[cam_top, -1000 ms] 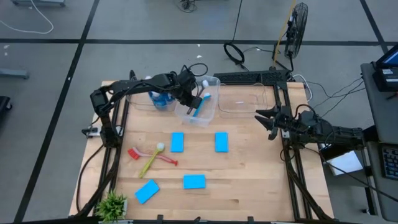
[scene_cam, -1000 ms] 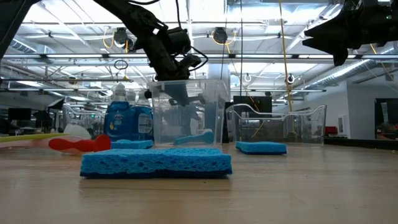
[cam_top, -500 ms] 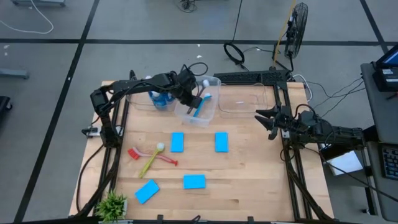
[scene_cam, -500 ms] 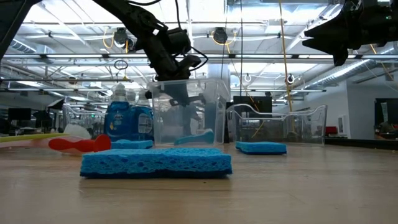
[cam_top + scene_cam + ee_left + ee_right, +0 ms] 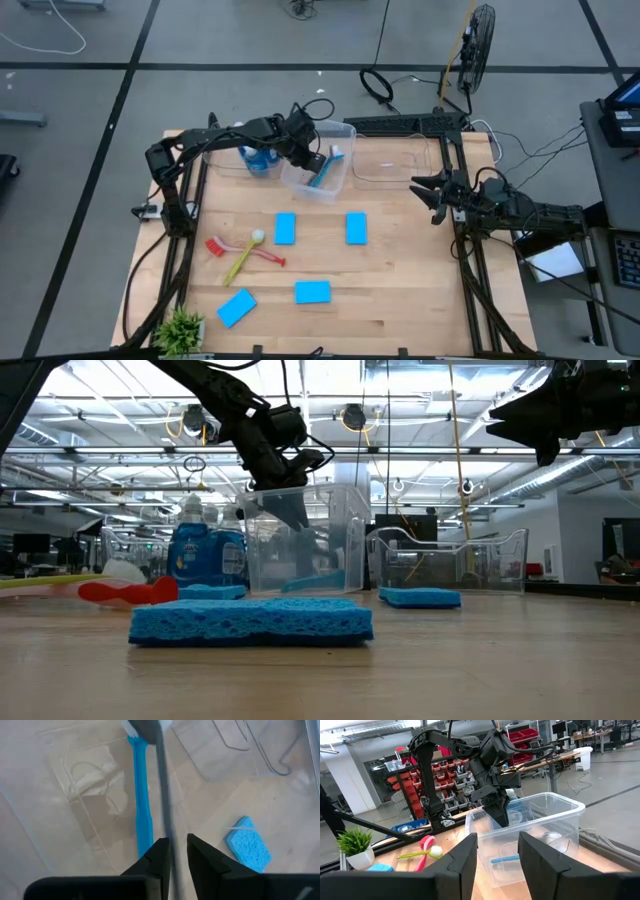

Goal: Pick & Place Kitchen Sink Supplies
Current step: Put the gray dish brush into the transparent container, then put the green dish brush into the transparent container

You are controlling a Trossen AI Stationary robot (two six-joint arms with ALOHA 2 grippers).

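Your work surface is a pale wooden table (image 5: pixel 400 290). On it you have four blue sponges (image 5: pixel 285 228) around the centre, a red brush (image 5: pixel 245 250) crossed with a yellow-green brush (image 5: pixel 240 265) at left, a potted plant (image 5: pixel 182 327) at lower left, and along the upper edge soap bottles (image 5: pixel 258 158) and three clear bins (image 5: pixel 320 170).

Left hand (image 5: pixel 312 158) and blue brush (image 5: pixel 325 172) inside the middle bin (image 5: pixel 345 132) — right bin (image 5: pixel 392 180) open above.

Grey floor (image 5: pixel 80 150) — red-binned shelves (image 5: pixel 450 775) behind.
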